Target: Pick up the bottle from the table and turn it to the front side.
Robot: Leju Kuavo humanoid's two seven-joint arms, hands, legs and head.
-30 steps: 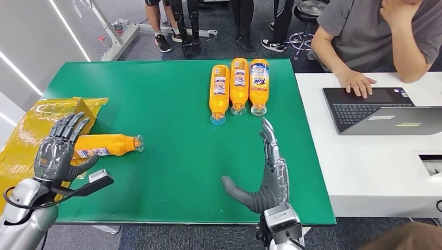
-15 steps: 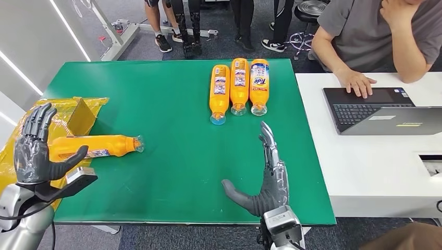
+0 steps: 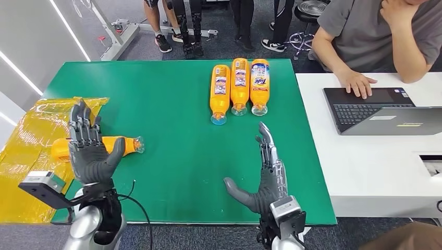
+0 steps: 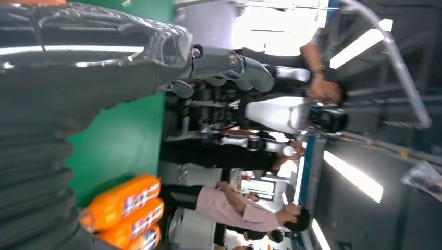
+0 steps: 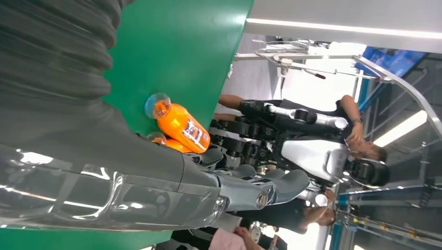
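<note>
Your left hand (image 3: pixel 91 151) has swung in over the lying bottle (image 3: pixel 117 144), fingers spread, holding nothing; grab next.

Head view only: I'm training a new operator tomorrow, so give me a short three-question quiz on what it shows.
1. True or false: the left hand grips the lone bottle.
2. How many bottles lie side by side in the row of bottles at the table's far edge?
3. Multiple choice: the right hand is
A. holding a bottle
B. open, over the green table
C. resting on the laptop

Key
1. False: its fingers are spread, with the bottle lying on the table behind it.
2. Three.
3. B.
</note>
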